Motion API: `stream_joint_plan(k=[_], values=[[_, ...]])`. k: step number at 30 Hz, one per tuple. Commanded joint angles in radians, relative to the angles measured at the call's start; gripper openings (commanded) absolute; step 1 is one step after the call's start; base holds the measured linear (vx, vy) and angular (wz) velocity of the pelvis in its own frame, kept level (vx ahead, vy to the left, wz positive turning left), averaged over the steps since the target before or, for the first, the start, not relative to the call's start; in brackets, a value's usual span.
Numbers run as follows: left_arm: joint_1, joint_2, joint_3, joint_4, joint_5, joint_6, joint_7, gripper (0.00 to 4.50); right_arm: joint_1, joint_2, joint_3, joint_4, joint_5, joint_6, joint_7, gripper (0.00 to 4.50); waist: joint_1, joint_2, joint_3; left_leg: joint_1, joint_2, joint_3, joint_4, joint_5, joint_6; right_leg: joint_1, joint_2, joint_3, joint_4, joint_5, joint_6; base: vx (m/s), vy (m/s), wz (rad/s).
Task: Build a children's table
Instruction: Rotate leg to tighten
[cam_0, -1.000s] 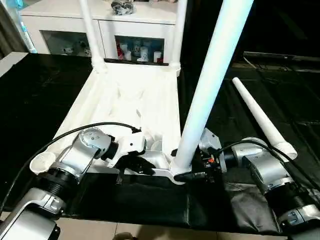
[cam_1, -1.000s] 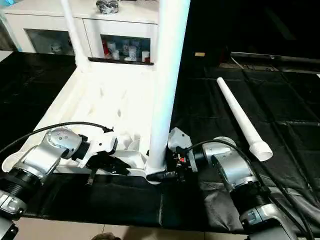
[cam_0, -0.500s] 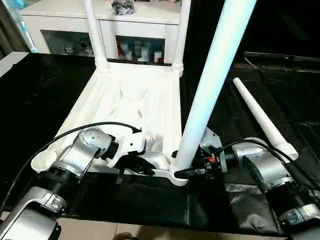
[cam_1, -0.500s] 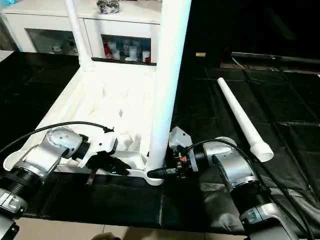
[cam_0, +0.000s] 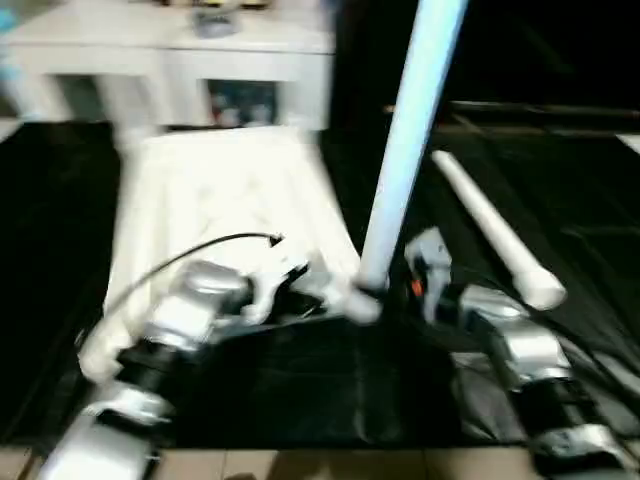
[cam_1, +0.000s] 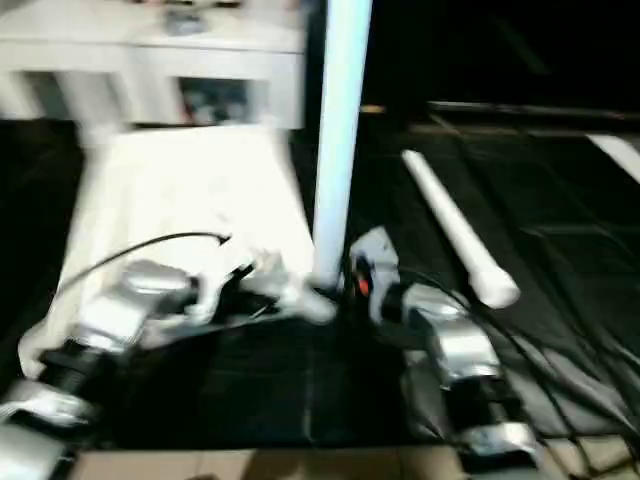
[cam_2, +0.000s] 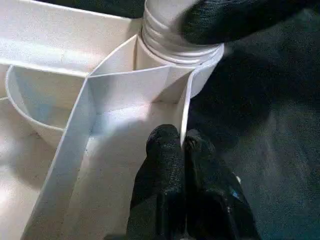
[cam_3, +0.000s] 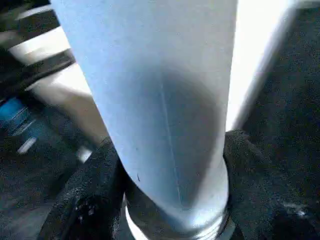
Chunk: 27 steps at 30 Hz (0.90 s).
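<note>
The children's table top (cam_0: 220, 190) lies upside down on black cloth, ribbed underside up. One white leg (cam_0: 405, 150) stands upright in the near right corner socket (cam_2: 175, 55). My right gripper (cam_3: 172, 165) is shut on that leg just above the socket, with a black finger (cam_3: 95, 195) on each side. My left gripper (cam_2: 182, 142) is shut on a thin rib of the table top next to the same socket. Another white leg (cam_0: 490, 225) lies loose on the cloth to the right.
A white cabinet (cam_0: 170, 50) with glass doors stands behind the table top. Black cloth (cam_0: 580, 180) covers the work surface out to the right. Its front edge runs just below my forearms, with floor beyond.
The head camera has swung, so the whole picture has shifted and blurred. My right gripper's fingers have drawn in around the upright leg. The left gripper keeps its hold on the rib.
</note>
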Motion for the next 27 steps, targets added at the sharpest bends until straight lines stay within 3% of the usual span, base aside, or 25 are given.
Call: stream_joint_plan(k=[1,3,4,5,7,10,12,13,14,17,21,27], values=[[-0.045,-0.081,0.088,-0.101,-0.058,0.024,0.153,0.00,-0.027,0.108,0.035,0.062,0.012,0.060,-0.090,2.52,0.003,0.000,-0.065,0.004,0.038,-0.026,-0.070,-0.255,0.012,0.044,-0.099,0.052,-0.108,-0.508,-0.079,0.000,0.000,0.00],[-0.046,-0.118,0.094,-0.115,-0.050,0.040,0.206,0.00,-0.063,0.149,-0.004,0.112,0.019,0.085,-0.189,2.52,-0.009,-0.001,-0.070,-0.006,0.038,-0.028,-0.071,-0.214,0.023,0.052,-0.096,0.054,-0.094,-0.415,-0.111,0.000,0.000,0.00],[-0.048,-0.139,0.092,-0.123,-0.041,0.051,0.235,0.00,-0.090,0.167,-0.024,0.144,0.020,0.093,-0.242,2.52,-0.012,0.000,-0.072,-0.005,0.039,-0.026,-0.070,-0.205,0.027,0.051,-0.095,0.058,-0.090,-0.390,-0.121,0.000,0.000,0.00],[-0.051,-0.152,0.089,-0.126,-0.031,0.053,0.257,0.00,-0.110,0.179,-0.036,0.167,0.023,0.089,-0.263,2.52,-0.016,0.000,-0.076,-0.009,0.039,-0.025,-0.066,-0.164,0.037,0.055,-0.095,0.061,-0.079,-0.308,-0.152,0.000,0.000,0.00],[-0.054,-0.159,0.085,-0.129,-0.019,0.057,0.274,0.00,-0.118,0.181,-0.030,0.170,0.015,0.069,-0.254,2.52,-0.011,-0.002,-0.083,-0.011,0.038,-0.020,-0.061,-0.114,0.060,0.056,-0.093,0.064,-0.068,-0.220,-0.172,0.000,0.000,0.00],[-0.053,-0.156,0.078,-0.139,-0.009,0.065,0.283,0.00,-0.112,0.177,-0.006,0.149,-0.007,0.044,-0.219,3.21,-0.002,-0.001,-0.085,-0.015,0.038,-0.016,-0.056,-0.042,0.107,0.052,-0.089,0.067,-0.051,-0.081,-0.205,0.000,0.000,0.00],[-0.042,-0.144,0.069,-0.155,-0.010,0.077,0.278,0.00,-0.103,0.173,-0.001,0.136,-0.017,0.035,-0.202,3.30,-0.001,0.000,-0.083,-0.015,0.040,-0.016,-0.057,-0.053,0.115,0.054,-0.091,0.066,-0.053,-0.091,-0.207,0.000,0.000,0.00],[-0.034,-0.131,0.062,-0.162,-0.009,0.078,0.267,0.00,-0.094,0.164,0.004,0.125,-0.020,0.028,-0.189,3.30,0.000,0.001,-0.080,-0.013,0.041,-0.015,-0.059,-0.074,0.110,0.053,-0.091,0.065,-0.058,-0.127,-0.203,0.000,0.000,0.00],[-0.028,-0.119,0.055,-0.166,-0.007,0.077,0.255,0.00,-0.086,0.153,0.005,0.115,-0.022,0.025,-0.179,3.61,0.000,0.000,-0.078,-0.012,0.042,-0.016,-0.061,-0.098,0.099,0.053,-0.091,0.065,-0.061,-0.164,-0.194,0.000,0.000,0.00],[-0.009,-0.079,0.032,-0.177,-0.009,0.068,0.202,0.00,-0.062,0.103,0.005,0.081,-0.009,0.018,-0.130,3.70,0.000,0.003,-0.073,-0.006,0.042,-0.015,-0.064,-0.143,0.077,0.050,-0.090,0.066,-0.072,-0.241,-0.169,0.000,0.000,0.00],[0.008,-0.016,0.009,-0.186,-0.016,0.052,0.120,0.00,-0.028,0.026,-0.007,0.009,0.033,0.031,-0.005,4.11,0.005,0.003,-0.073,-0.005,0.044,-0.017,-0.065,-0.157,0.069,0.050,-0.090,0.067,-0.074,-0.262,-0.156,0.000,0.000,0.00],[0.005,0.083,-0.012,-0.162,-0.017,-0.037,-0.005,0.00,0.012,-0.130,0.031,-0.086,0.045,0.046,0.219,4.39,0.018,0.004,-0.073,-0.006,0.042,-0.016,-0.063,-0.163,0.076,0.051,-0.088,0.067,-0.077,-0.276,-0.139,0.000,0.000,0.00]])
